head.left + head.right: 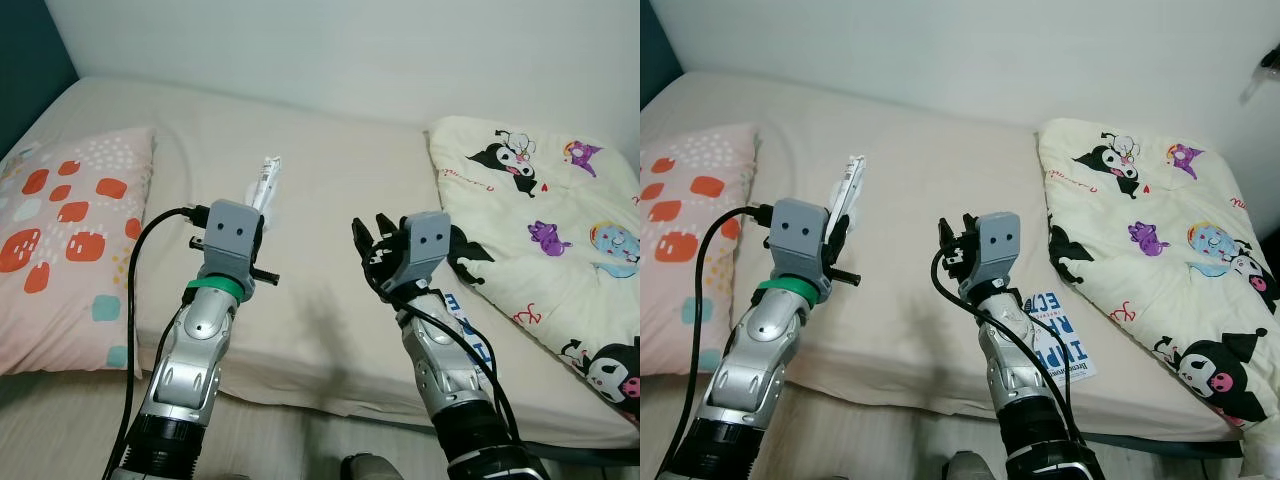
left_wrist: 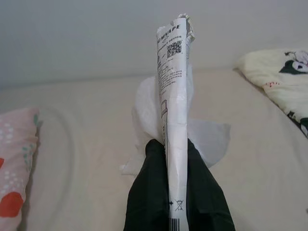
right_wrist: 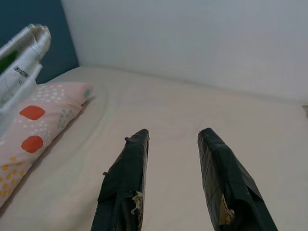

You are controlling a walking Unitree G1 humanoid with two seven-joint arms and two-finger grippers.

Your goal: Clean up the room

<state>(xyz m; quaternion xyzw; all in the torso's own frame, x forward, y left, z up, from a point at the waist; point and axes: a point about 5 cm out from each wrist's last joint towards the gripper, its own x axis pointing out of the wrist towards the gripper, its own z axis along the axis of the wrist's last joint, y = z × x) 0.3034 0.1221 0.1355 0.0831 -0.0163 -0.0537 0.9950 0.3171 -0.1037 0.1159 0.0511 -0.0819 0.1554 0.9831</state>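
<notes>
My left fingers point(image 2: 149, 192) are clamped on a crumpled white wrapper point(image 2: 174, 110), holding it up above the bed point(image 1: 330, 200). My right fingers point(image 3: 216, 173) are spread apart with nothing between them, beside a leaflet point(image 1: 1060, 340). A spotted pillow point(image 1: 70, 230) lies to my left, a cartoon blanket point(image 1: 540, 200) to my right.

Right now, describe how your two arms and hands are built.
Both arms are silver metal segments with black lower sleeves. The left arm wears a green band at the wrist, with a black cable looping beside it. Each wrist carries a grey box. The right hand has two long black fingers with frayed tape.
</notes>
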